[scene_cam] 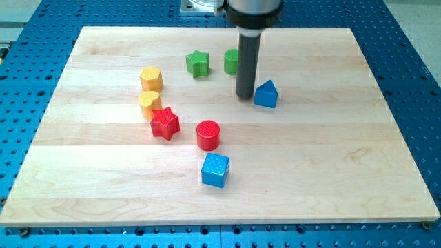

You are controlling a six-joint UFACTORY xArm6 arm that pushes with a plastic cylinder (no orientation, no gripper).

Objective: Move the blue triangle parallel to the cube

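Observation:
The blue triangle (266,94) lies on the wooden board, right of centre toward the view's top. The blue cube (215,169) sits below the centre, well down and to the left of the triangle. My tip (244,95) rests on the board just left of the blue triangle, very close to or touching its left side. The dark rod rises from there toward the view's top.
A green star (198,63) and a green block (231,61), partly hidden by the rod, lie near the top. A yellow hexagon (151,78), a yellow heart (149,103), a red star (165,123) and a red cylinder (208,134) lie left of centre.

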